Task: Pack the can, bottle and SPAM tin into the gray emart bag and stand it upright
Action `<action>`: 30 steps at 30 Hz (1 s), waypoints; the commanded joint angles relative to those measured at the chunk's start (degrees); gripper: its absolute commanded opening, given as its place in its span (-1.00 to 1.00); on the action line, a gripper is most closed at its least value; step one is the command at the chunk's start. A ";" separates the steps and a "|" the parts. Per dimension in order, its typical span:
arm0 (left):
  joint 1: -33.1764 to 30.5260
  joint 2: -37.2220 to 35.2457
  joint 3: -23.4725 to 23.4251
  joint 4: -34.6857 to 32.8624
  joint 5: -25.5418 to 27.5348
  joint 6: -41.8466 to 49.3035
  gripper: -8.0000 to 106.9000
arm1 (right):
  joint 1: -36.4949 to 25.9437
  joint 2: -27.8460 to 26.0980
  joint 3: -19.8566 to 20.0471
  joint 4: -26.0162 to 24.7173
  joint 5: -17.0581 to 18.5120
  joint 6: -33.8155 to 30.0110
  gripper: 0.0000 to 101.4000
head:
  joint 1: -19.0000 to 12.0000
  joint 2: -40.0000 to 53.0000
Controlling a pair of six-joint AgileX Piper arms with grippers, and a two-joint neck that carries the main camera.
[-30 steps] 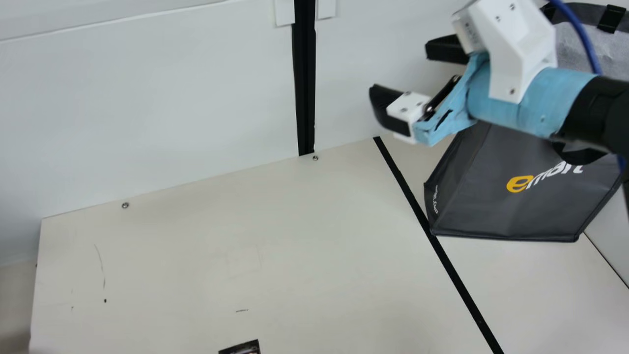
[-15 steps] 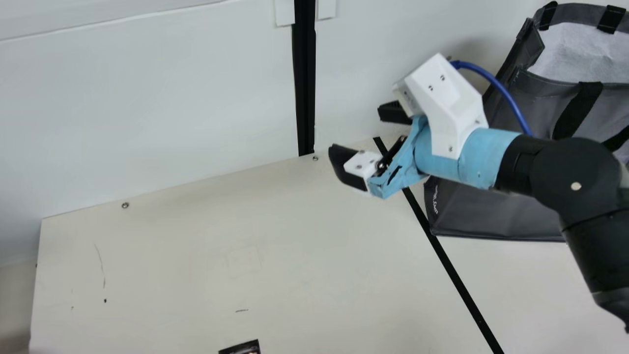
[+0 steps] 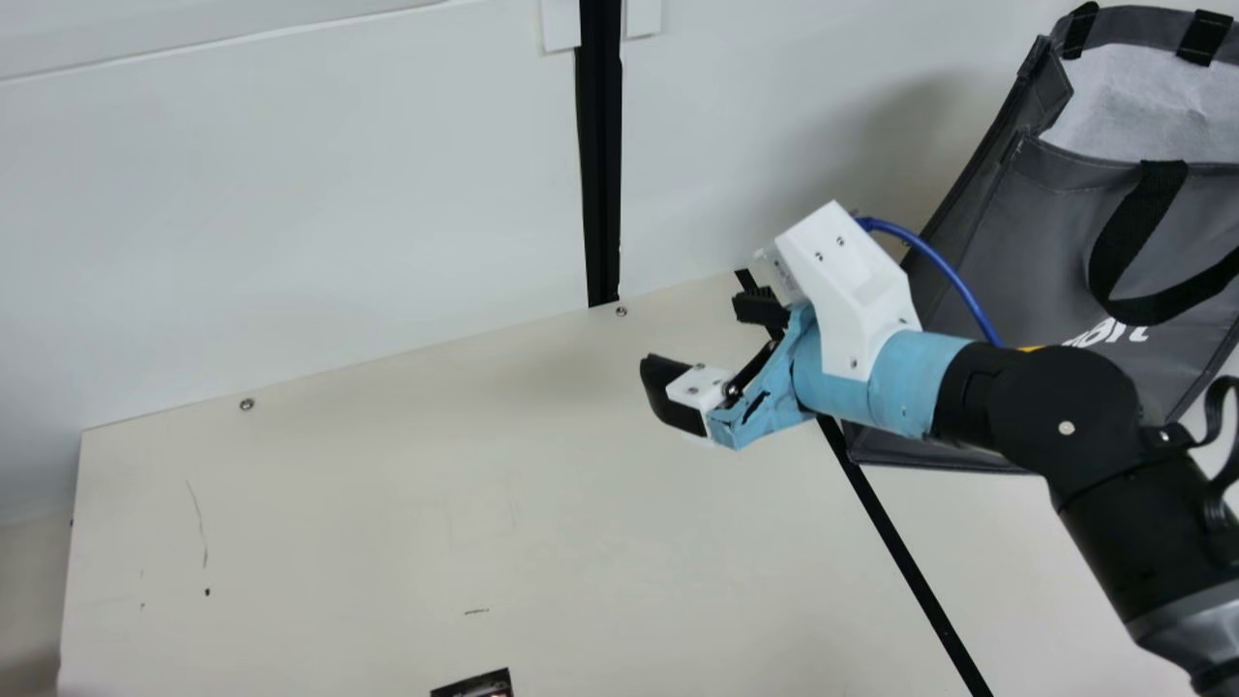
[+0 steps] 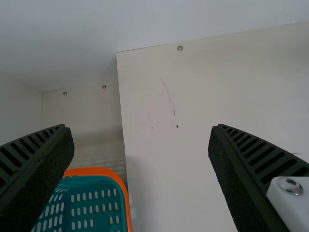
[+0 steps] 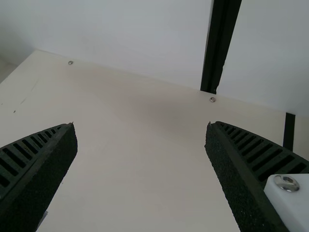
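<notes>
- Main view: one bag [image 3: 1031, 232], one right gripper [image 3: 692, 337], its two fingers apart.
- Left wrist view: one basket [image 4: 96, 171]; left gripper [image 4: 141, 126] has its two fingers wide apart.

Main cam looks down; R wrist cam, prob. lower, shares its wall strip [image 3: 601, 174].

Place: robotics lab, work-booth type
Right arm [image 3: 1065, 416]: black, jointed, with blue cable [image 3: 953, 277] and white housing [image 3: 842, 281]
Wall panels [image 3: 290, 213]: plain white, black upright strip [image 3: 598, 155] between
Tabletop [image 3: 339, 503]: cream board, screws [image 3: 247, 404] along rear edge, black line [image 3: 895, 542] across it
</notes>
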 commanded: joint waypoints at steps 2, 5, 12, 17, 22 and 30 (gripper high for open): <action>0.00 0.00 0.00 0.00 0.00 0.00 0.71 | -0.05 0.10 1.53 1.07 -0.06 -0.93 0.87 | -1.21 -0.14; 0.00 0.00 0.00 0.00 0.00 0.00 0.71 | 0.00 0.00 1.62 1.04 -0.05 -0.85 0.87 | -1.21 -0.14; 0.00 0.00 0.00 0.00 0.00 0.00 0.71 | 0.00 0.00 1.62 1.13 -0.42 -0.85 0.87 | -1.21 -0.14; 0.00 0.00 0.00 0.00 0.00 0.00 0.71 | 0.00 0.00 1.62 1.13 -0.43 -0.85 0.87 | -1.21 -0.14; 0.00 0.00 0.00 0.00 0.00 0.00 0.71 | 0.00 0.00 1.62 1.13 -0.43 -0.85 0.87 | -1.21 -0.14; 0.00 0.00 0.00 0.00 0.00 0.00 0.71 | 0.00 0.00 1.62 1.13 -0.43 -0.85 0.87 | -1.21 -0.14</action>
